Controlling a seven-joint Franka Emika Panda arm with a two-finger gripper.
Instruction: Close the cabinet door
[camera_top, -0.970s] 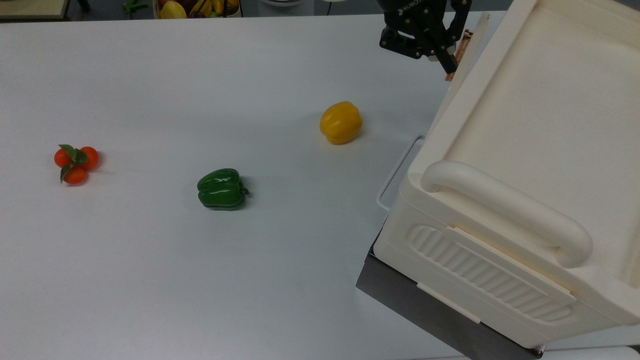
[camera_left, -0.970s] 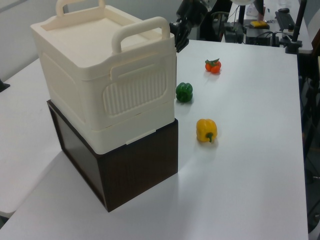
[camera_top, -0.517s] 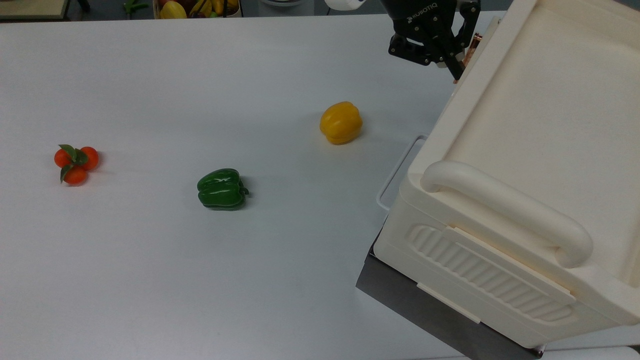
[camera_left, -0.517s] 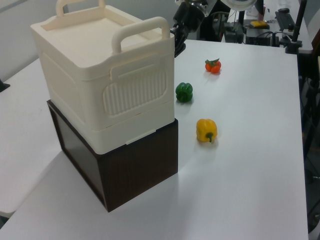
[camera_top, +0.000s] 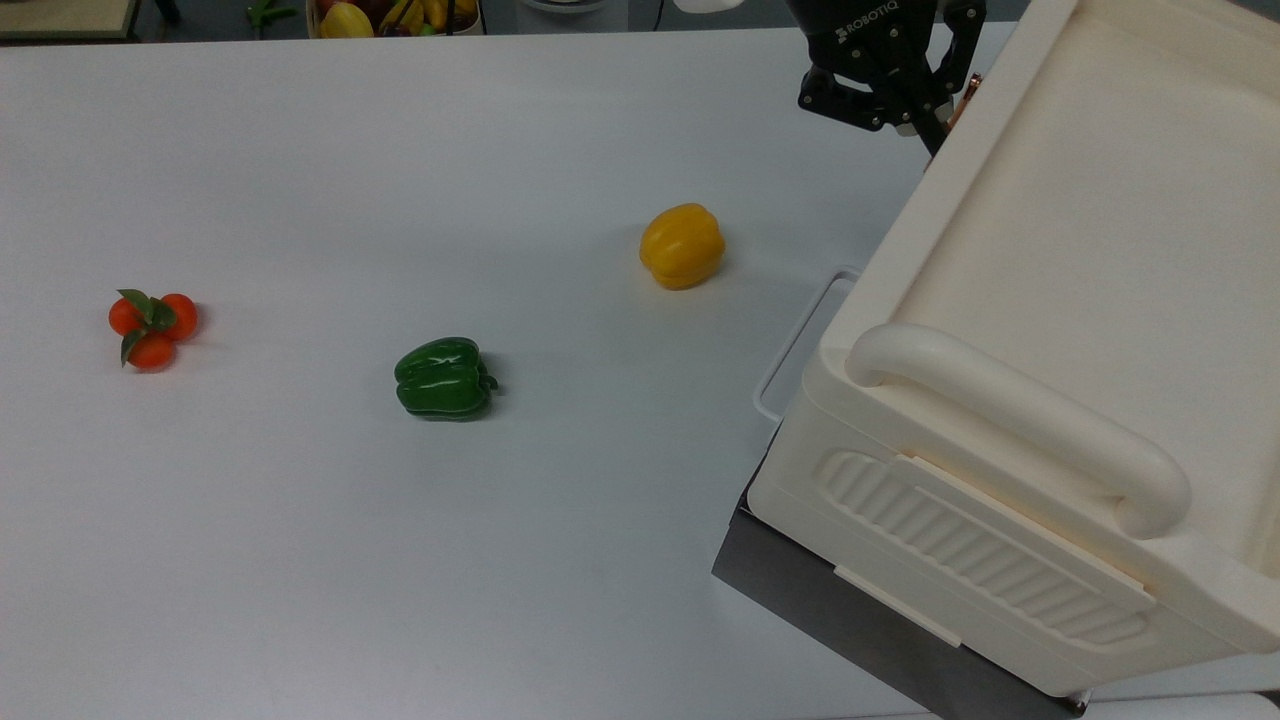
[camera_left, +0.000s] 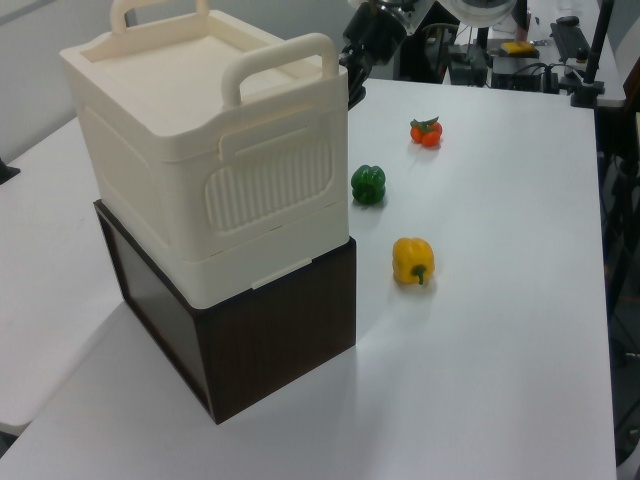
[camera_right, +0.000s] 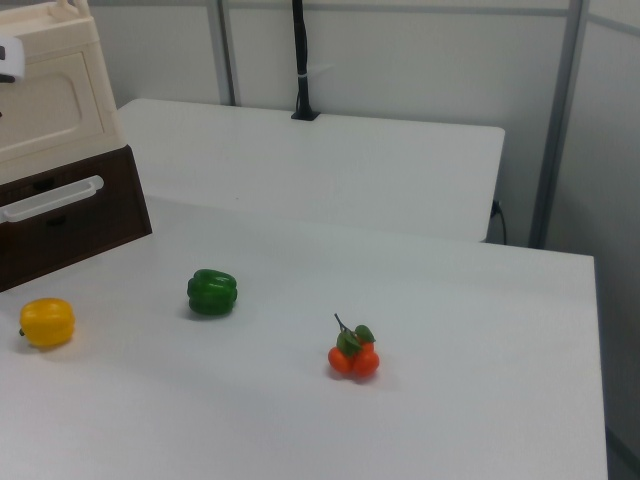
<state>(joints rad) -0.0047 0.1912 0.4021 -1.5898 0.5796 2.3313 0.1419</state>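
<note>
One risk: your black two-finger claw (camera_top: 925, 110), at one o'clock in the top view, presses the cream plastic cabinet door (camera_right: 45, 105) near its copper bar handle (camera_top: 968, 95); grip state unclear. Keep pushing and the cream cabinet (camera_top: 1080, 330) may slide.

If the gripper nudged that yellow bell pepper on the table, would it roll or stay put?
The yellow bell pepper would probably wobble rather than roll freely: its lobed, blocky shape looks uneven. Its glossy skin and the smooth white table suggest it might slide instead.

Two peppers (camera_top: 682, 245) (camera_top: 443, 377), seemingly three tomatoes (camera_top: 151, 327), one cabinet (camera_top: 1040, 330).
</note>
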